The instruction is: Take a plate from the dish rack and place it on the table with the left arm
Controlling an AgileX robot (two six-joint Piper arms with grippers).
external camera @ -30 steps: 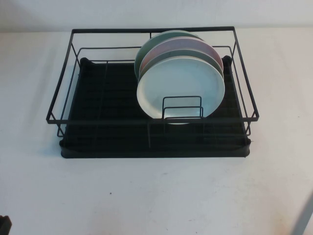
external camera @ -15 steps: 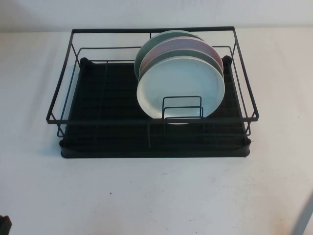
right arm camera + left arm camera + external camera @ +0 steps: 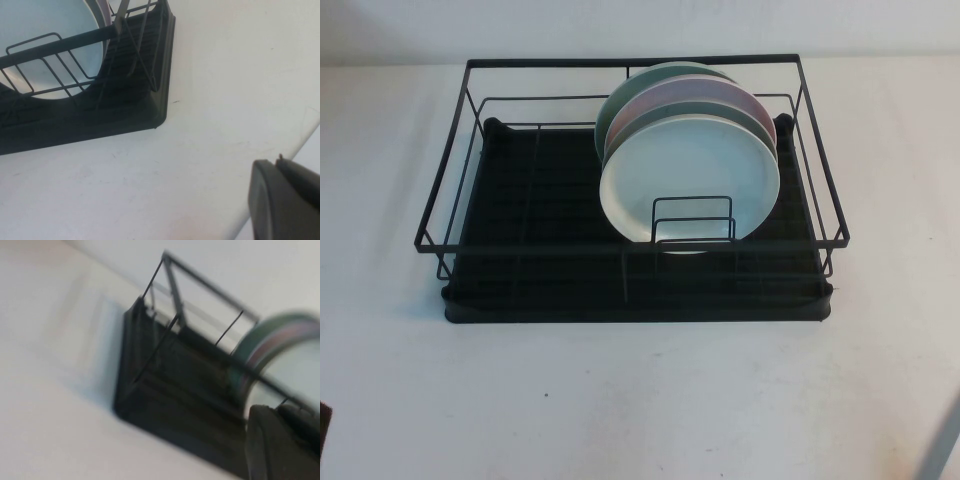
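The task is at its opening step, the reach. The round, faintly mint-tinted white plate (image 3: 690, 185) stands on edge in the large black wire-frame dish rack (image 3: 630, 240), foremost in the stack and leaning against the small wire divider (image 3: 692, 220), untouched.

The left arm's black end effector (image 3: 282, 442) shows only as a dark blur in the left wrist view, away from the rack and facing its near corner; its fingers are together, holding nothing. In the high view just a dark sliver sits at the lower left edge. The right end effector (image 3: 287, 200) is parked over the broad white tabletop (image 3: 640, 400), off the rack's right corner, likewise shut and empty.

The next move likely calls for the left arm to come over the rack's front rail and take the front plate by its upper rim, clear of the divider.

Counted: one rack, one divider, and about four plates — the white one in front, then a green, a pink (image 3: 705, 92) and another green edge behind.
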